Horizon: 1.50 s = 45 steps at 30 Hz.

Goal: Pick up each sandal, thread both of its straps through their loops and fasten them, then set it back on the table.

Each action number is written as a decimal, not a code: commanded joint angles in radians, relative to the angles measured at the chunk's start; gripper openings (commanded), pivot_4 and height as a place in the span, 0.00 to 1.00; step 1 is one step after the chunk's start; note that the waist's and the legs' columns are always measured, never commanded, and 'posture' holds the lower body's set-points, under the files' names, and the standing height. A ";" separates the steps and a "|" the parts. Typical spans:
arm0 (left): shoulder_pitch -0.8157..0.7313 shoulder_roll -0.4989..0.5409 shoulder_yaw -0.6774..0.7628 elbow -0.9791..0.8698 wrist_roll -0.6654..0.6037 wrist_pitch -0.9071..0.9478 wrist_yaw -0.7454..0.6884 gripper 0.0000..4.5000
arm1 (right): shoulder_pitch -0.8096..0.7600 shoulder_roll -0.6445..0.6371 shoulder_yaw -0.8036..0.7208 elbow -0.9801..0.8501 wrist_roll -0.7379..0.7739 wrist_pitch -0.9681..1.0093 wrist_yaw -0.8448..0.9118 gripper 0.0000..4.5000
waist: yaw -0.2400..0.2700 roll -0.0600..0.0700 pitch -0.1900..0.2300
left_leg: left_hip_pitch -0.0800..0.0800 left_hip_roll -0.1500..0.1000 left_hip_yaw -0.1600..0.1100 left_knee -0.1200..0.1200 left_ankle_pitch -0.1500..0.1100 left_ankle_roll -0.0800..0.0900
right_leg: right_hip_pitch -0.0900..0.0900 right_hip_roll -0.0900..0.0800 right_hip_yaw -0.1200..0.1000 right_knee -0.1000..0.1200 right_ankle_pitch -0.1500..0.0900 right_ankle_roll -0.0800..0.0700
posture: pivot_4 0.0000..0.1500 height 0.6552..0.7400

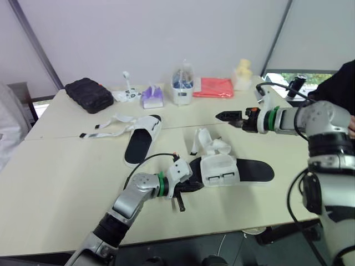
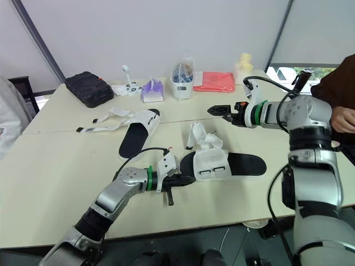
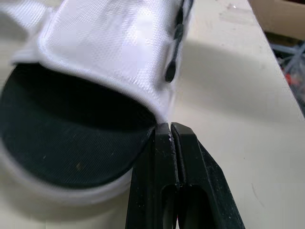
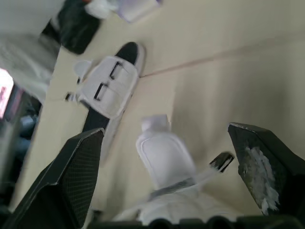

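The near sandal (image 1: 233, 169) lies on the table (image 1: 61, 183), black footbed up, its white upper closed over the middle and loose white straps (image 1: 206, 141) standing up behind it. My left gripper (image 1: 193, 187) is shut, its tips touching that sandal's left end at the sole's rim (image 3: 95, 188). The far sandal (image 1: 141, 138) lies flat with its straps (image 1: 108, 126) spread out to the left. My right gripper (image 1: 222, 116) hangs open above the table beyond the near sandal, holding nothing; the right wrist view looks between its fingers (image 4: 81, 171) down on both sandals.
Along the back of the table stand a black case (image 1: 89, 94), a purple packet (image 1: 151, 97), a clear container (image 1: 182, 83), a red cloth (image 1: 213, 87) and a yellow object (image 1: 242, 72). A person's dark sleeve (image 1: 338, 83) is at the right edge.
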 commanded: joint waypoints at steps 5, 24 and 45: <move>0.026 -0.011 0.009 -0.055 -0.001 -0.007 0.042 0.00 | -0.118 0.041 -0.137 0.205 -0.091 0.027 -0.144 0.99 | -0.003 0.000 0.000 | -0.001 0.000 0.002 -0.001 0.000 0.000 | -0.001 0.000 0.000 0.000 0.000 0.000 | 1.00 1.00; 0.044 -0.007 0.008 -0.079 -0.004 0.003 0.068 0.00 | -0.121 0.115 -0.182 0.243 -0.211 0.001 -0.086 0.09 | -0.026 0.000 0.000 | 0.000 0.001 0.002 -0.001 0.000 0.000 | -0.002 0.001 0.000 0.002 0.000 0.000 | 1.00 1.00; 0.038 -0.006 0.010 -0.063 -0.018 0.010 0.052 0.00 | -0.053 0.010 -0.123 -0.020 -0.234 -0.147 0.262 0.01 | -0.025 0.000 0.000 | 0.000 0.001 0.002 -0.001 0.000 0.001 | -0.002 0.001 -0.001 0.002 0.000 0.000 | 1.00 1.00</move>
